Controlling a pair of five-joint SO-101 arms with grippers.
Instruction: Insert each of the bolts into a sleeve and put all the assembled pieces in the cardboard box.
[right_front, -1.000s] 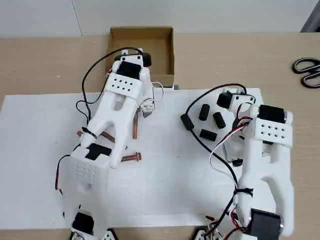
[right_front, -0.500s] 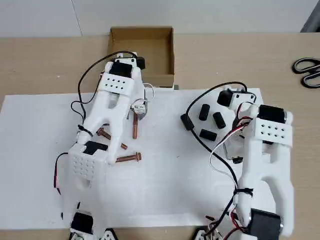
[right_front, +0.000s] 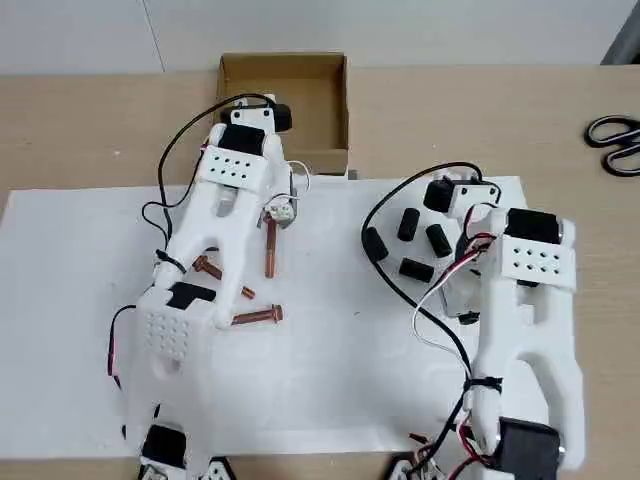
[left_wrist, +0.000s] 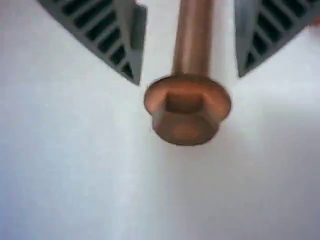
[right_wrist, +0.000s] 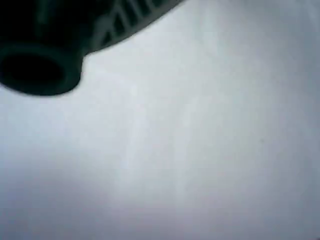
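At least three copper bolts (right_front: 258, 316) are lying on the white sheet (right_front: 330, 380), four short black sleeves (right_front: 408, 224) are sitting grouped beside the right gripper (right_front: 462, 300), whose jaws I cannot tell, and the left gripper (left_wrist: 187, 72) is holding its jaws apart astride one smooth, hex-headed bolt (left_wrist: 187, 107) near the single cardboard box (right_front: 283, 70).

A light brown wooden table (right_front: 90, 120) carries a large white sheet of paper (right_front: 330, 380), which lies flat over its near part. A pair of black-handled scissors (right_front: 612, 146) rests on the bare wood at the right edge of the high view, beyond the sheet's far right corner and not touching it. A pale wall (right_front: 420, 30) runs behind the table.
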